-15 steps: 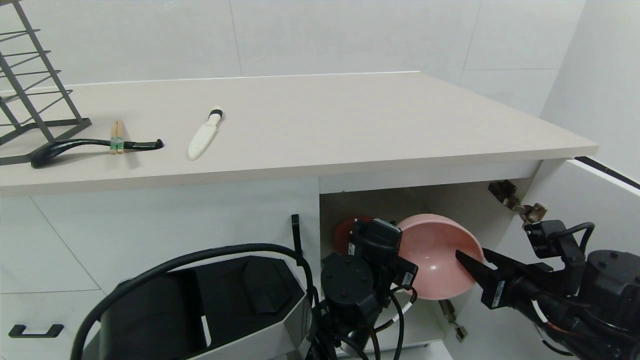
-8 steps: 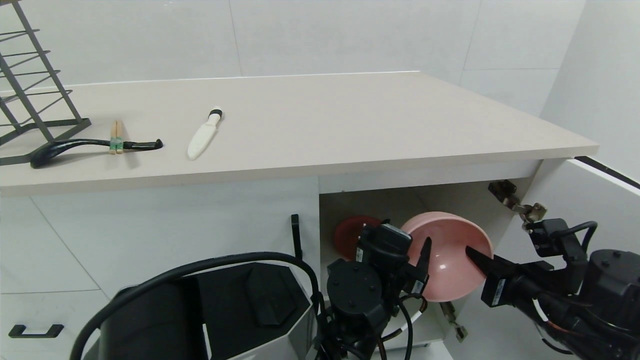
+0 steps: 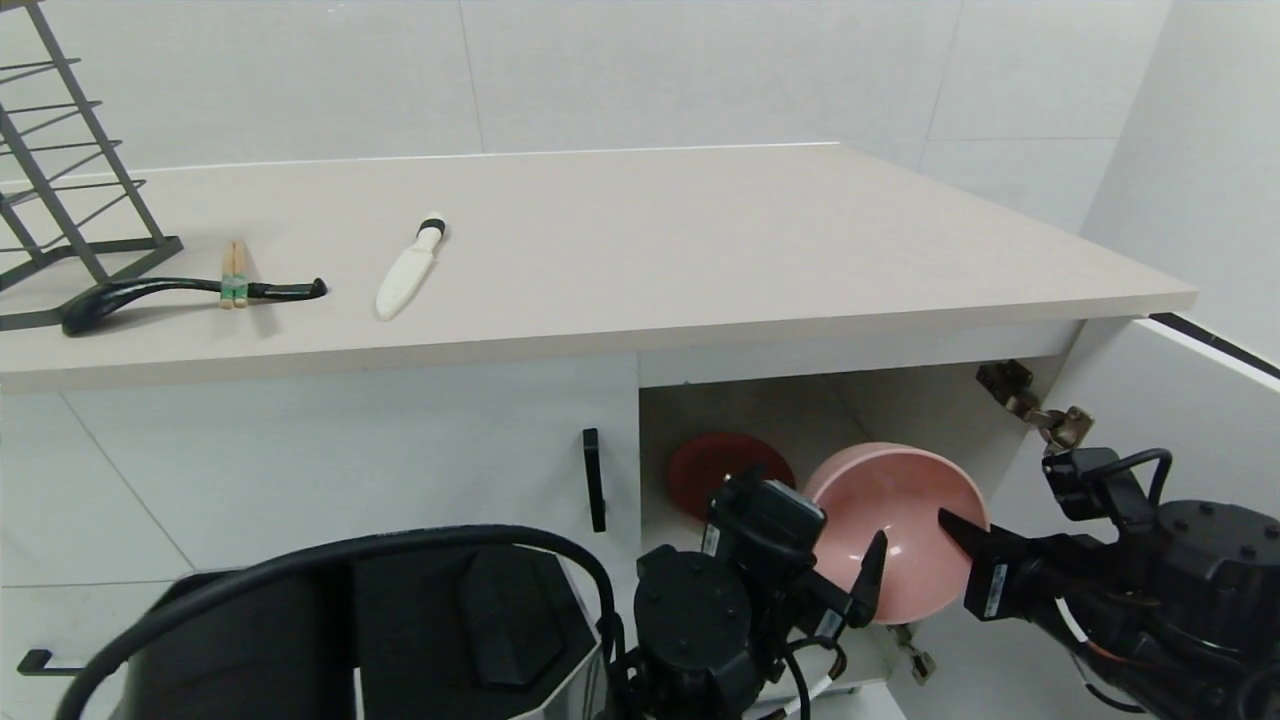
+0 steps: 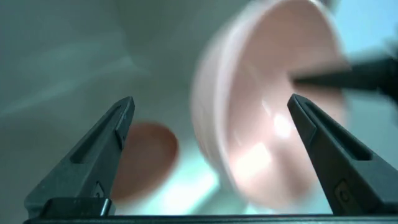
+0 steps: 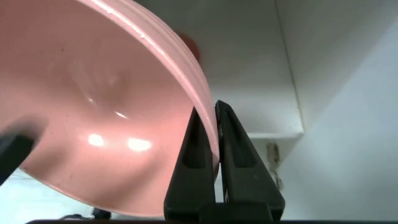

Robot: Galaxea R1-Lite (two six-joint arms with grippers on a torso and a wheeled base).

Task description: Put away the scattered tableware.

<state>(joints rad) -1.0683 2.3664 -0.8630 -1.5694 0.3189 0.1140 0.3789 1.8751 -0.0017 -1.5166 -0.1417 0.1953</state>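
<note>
A pink bowl hangs tilted in the mouth of the open cabinet below the counter. My right gripper is shut on its rim; in the right wrist view the rim sits pinched between the fingers of the right gripper. My left gripper stands open just in front of and below the bowl, touching nothing. In the left wrist view, the left gripper has its fingers spread wide, the pink bowl beyond them. A dark red dish lies on the cabinet shelf behind.
On the counter lie a black ladle, a pair of chopsticks and a white knife, beside a grey wire rack. The cabinet door stands open at right. The neighbouring door keeps its black handle.
My left gripper has drawn back from the bowl, and its fingers now show apart. The bowl, held by the right gripper, has sunk slightly down and to the right.
</note>
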